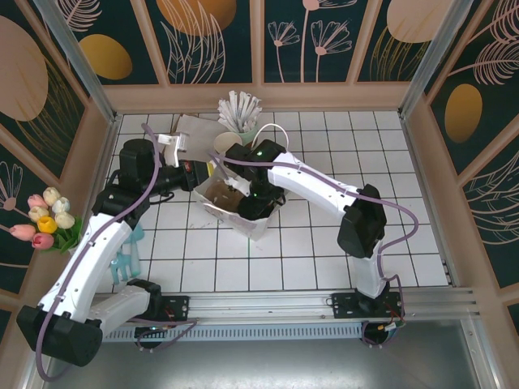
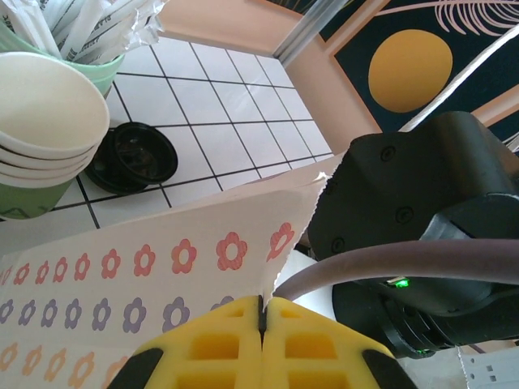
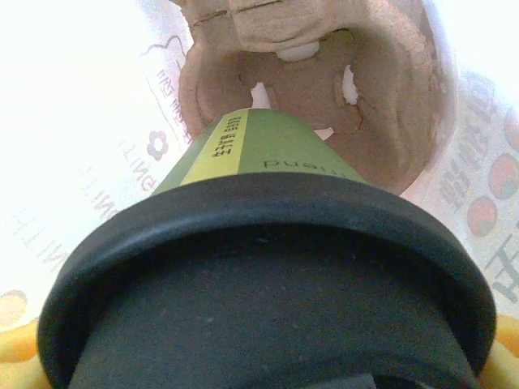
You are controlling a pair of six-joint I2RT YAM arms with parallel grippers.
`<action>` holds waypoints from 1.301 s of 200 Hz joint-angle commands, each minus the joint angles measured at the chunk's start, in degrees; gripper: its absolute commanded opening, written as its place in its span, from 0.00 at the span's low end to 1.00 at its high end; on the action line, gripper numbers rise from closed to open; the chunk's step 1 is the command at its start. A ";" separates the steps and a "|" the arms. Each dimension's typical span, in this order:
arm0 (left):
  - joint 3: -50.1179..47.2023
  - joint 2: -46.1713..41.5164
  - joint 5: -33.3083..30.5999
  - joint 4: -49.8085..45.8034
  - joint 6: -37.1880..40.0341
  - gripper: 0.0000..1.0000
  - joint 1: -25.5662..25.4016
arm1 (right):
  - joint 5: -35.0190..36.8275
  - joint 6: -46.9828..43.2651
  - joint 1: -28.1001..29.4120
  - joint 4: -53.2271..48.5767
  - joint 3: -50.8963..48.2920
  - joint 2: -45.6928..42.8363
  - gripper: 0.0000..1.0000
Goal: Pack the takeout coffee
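takeout coffee (image 3: 268, 267) gripped by right tool (image 3: 259, 361) inside white bag (image 2: 162, 243), above pulp carrier (image 3: 381, 105), left tool (image 2: 263, 328) pinching bag's rim

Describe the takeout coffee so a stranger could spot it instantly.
Find the white paper bag standing open mid-table on the white tiles. Inside it, the right gripper holds the takeout coffee above the brown pulp carrier. It is the one green cup with a black lid on; the stacked cups beyond the bag are lidless.
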 commanded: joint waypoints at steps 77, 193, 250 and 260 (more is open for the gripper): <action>-2.51 -3.28 -1.13 -0.39 -3.22 0.00 -0.27 | -2.23 -2.34 0.69 -1.51 -1.10 -0.69 0.36; -2.60 -3.06 -1.64 -0.04 -2.44 0.00 -0.20 | 0.15 -2.54 0.64 -1.38 -0.17 1.00 0.34; -2.71 -2.37 -1.53 0.14 -2.26 0.00 -0.25 | 3.51 -2.22 0.52 -0.81 2.12 0.26 0.33; -2.69 -2.20 -1.46 0.23 -2.26 0.00 -0.19 | 4.01 -2.17 0.58 -0.68 2.02 0.26 0.33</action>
